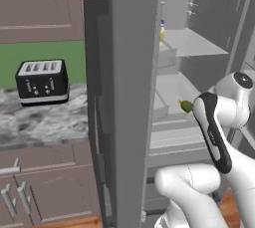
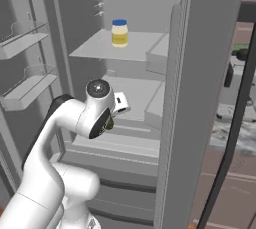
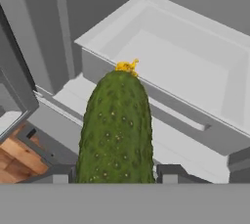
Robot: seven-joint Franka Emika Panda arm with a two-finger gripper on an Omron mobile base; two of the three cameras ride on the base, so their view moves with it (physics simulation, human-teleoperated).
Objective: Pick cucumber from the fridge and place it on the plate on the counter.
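So the cucumber [image 3: 116, 127] is clamped in the gripper [image 3: 115, 173], one dark fingertip [image 3: 58, 173] each side of its lower end. In the hand view its long axis runs straight out along the gripper, away from the cam, w/ the little yellow flower tip at the far end pointing toward a light grey open drawer [image 3: 195, 66] inside the fridge [image 2: 135, 88]. Bumpy dark green skin, pale specks.

From the left base view you just get a bit of green cucumber end [image 1: 186, 105] w/ the yellow tip poking out to the left of the wrist, roughly level, in front of the fridge's middle shelf edge. It's held in the air, not resting on any shelf or drawer afaict.

Surroundings: fridge door wide open, grey shelves + drawers inside, door bins on the far left in the right base view. A yellow jar w/ blue lid [image 2: 119, 33] sits on the upper shelf around its middle. Left of the fridge there's the marbled counter [image 1: 45, 122] w/ a black 4-slot toaster [image 1: 42, 81] toward its back edge, green wall behind, brown cabinets w/ silver handles above and below. Wood floor down low.
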